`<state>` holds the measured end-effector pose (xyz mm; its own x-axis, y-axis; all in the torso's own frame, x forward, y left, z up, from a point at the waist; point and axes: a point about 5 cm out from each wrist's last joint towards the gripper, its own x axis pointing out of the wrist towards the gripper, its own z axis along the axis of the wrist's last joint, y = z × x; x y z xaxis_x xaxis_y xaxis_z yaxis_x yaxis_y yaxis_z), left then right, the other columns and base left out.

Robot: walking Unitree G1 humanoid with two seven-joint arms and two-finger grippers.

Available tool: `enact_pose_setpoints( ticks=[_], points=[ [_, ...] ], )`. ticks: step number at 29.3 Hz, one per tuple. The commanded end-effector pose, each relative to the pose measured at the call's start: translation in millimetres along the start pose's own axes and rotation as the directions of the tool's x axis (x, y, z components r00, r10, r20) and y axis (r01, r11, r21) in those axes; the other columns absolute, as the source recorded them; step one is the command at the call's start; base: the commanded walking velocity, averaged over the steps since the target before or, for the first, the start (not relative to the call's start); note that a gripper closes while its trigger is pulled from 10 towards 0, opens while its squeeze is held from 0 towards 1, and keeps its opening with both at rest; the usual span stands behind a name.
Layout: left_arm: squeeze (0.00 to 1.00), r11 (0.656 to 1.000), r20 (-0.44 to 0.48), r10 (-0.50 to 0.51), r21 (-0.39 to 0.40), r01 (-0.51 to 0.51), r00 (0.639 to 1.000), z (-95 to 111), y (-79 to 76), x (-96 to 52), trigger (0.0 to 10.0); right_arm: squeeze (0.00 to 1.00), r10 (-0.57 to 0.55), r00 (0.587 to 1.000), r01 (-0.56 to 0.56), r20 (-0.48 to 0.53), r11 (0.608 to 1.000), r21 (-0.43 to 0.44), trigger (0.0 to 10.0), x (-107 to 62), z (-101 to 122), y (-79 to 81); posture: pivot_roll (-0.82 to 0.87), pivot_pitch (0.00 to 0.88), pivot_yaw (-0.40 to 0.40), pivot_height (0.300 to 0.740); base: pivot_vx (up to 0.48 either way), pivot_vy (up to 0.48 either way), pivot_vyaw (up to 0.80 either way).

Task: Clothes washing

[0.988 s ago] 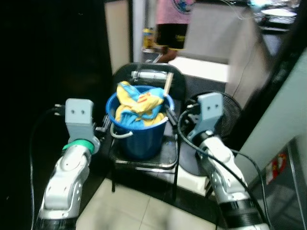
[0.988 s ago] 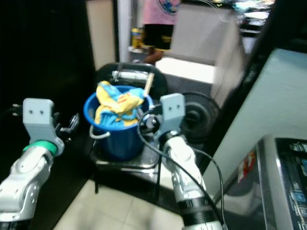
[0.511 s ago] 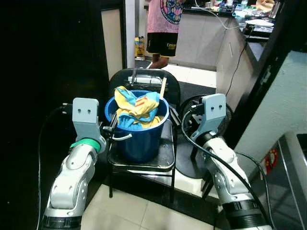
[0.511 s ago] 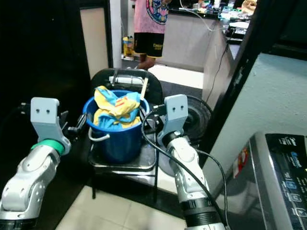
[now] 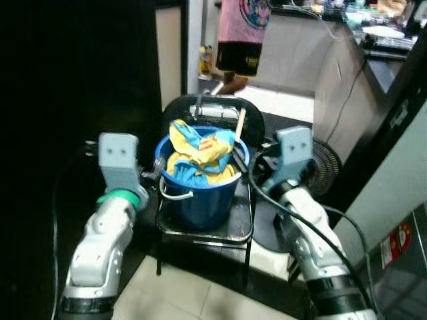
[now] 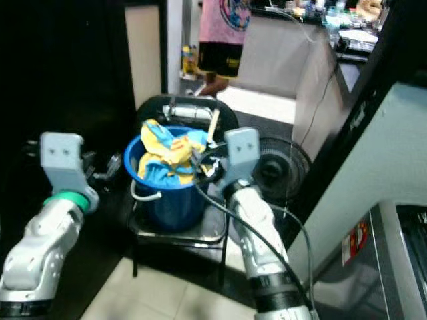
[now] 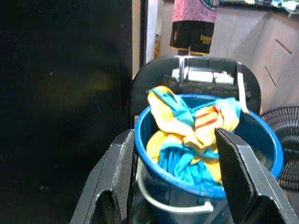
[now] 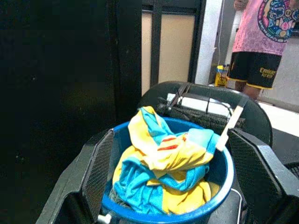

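A blue bucket (image 5: 200, 200) stands on a black chair (image 5: 238, 233). It is heaped with yellow and light-blue clothes (image 5: 200, 150), and a wooden stick (image 5: 237, 127) leans at its far rim. My left gripper (image 5: 155, 175) is open at the bucket's left rim. My right gripper (image 5: 241, 165) is open at its right rim. In the left wrist view the two fingers (image 7: 122, 163) straddle the bucket's near rim (image 7: 187, 184). The right wrist view has the open fingers (image 8: 100, 172) wide on either side of the clothes (image 8: 163, 172).
A floor fan (image 5: 328, 167) stands right of the chair. A person in a pink shirt and black shorts (image 5: 243, 33) stands behind. A dark wall (image 5: 73, 100) is on the left, a pale panel (image 6: 373, 167) and a grey appliance corner (image 6: 400, 267) on the right.
The whole view has shifted a little, so the bucket sits further right in the picture. Both grippers still flank the bucket, the right one now nearer its rim.
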<state>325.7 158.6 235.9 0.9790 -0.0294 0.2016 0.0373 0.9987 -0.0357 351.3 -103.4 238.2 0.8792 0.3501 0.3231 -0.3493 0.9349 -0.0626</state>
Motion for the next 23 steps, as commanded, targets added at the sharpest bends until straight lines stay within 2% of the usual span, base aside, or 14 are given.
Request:
enact_pose_setpoints(
  ticks=[1,10,15,23],
  points=[
    [0.0,1.0,-0.004,-0.021,-0.013,0.021,1.0,-1.6,-4.8,0.9,10.0,0.0,-0.018,1.0,0.018,-0.017,1.0,-0.006,10.0,-1.9,-2.5,-6.0,0.04,0.0,0.017,0.74,0.401,0.0,0.0],
    [0.0,1.0,-0.004,-0.019,-0.012,0.019,1.0,-0.6,-5.0,2.5,10.0,0.0,-0.027,1.0,0.027,-0.014,1.0,0.002,10.0,-1.5,-1.7,-7.2,0.04,0.0,0.022,0.74,0.402,0.0,0.0],
    [0.0,1.0,-0.004,-0.021,-0.01,0.021,1.0,-0.8,-4.4,3.0,10.0,0.0,-0.037,0.999,0.037,-0.027,0.999,0.007,10.0,-2.8,-3.7,-7.1,0.04,0.002,0.027,0.74,0.394,0.0,-0.8],
    [0.0,1.0,-0.008,-0.027,-0.013,0.027,1.0,-2.1,-4.1,1.7,10.0,0.0,-0.046,0.998,0.046,-0.042,0.999,-0.001,10.0,-5.6,-6.7,-7.5,0.04,0.014,0.026,0.74,0.379,0.0,0.0]
  ],
)
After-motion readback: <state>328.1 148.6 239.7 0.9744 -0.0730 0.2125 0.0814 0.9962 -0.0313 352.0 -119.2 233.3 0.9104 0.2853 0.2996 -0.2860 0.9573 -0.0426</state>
